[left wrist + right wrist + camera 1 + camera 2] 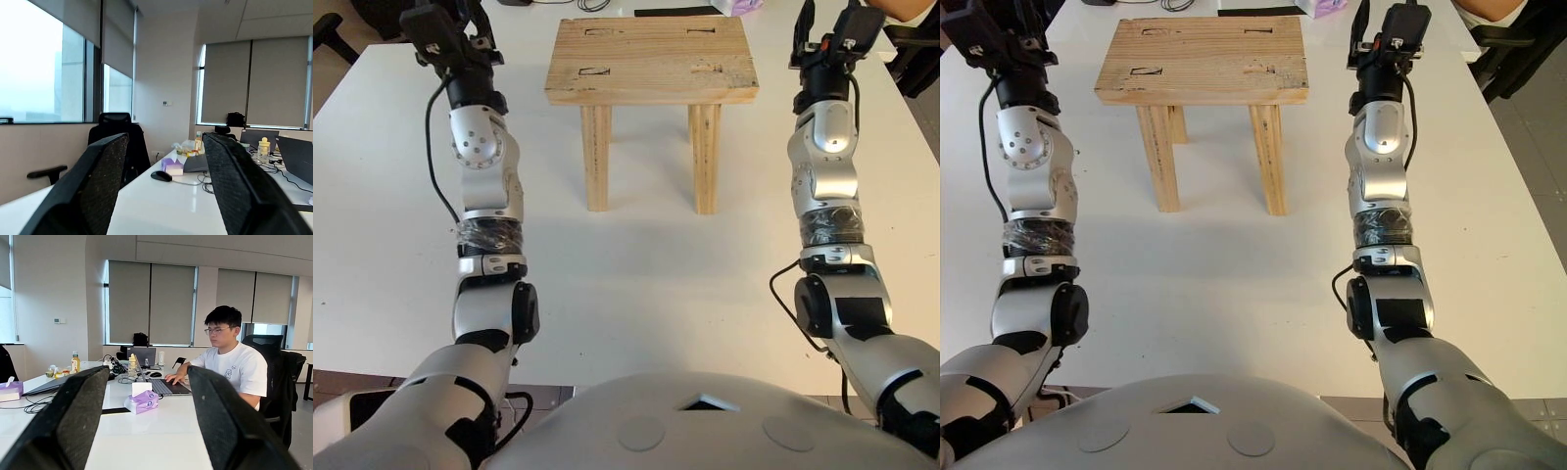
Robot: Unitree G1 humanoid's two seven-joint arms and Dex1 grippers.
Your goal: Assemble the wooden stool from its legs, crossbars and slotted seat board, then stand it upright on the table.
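No text, label, number or sign is legible. The dark marks on the seat board point(651, 54) of the wooden stool point(651, 95) are rectangular slot outlines, not characters.

Even, bright light covers the counter point(636, 294); the stool point(651, 59) casts a faint shadow. Beyond the left hand point(166, 147), the window point(44, 63) glares white.
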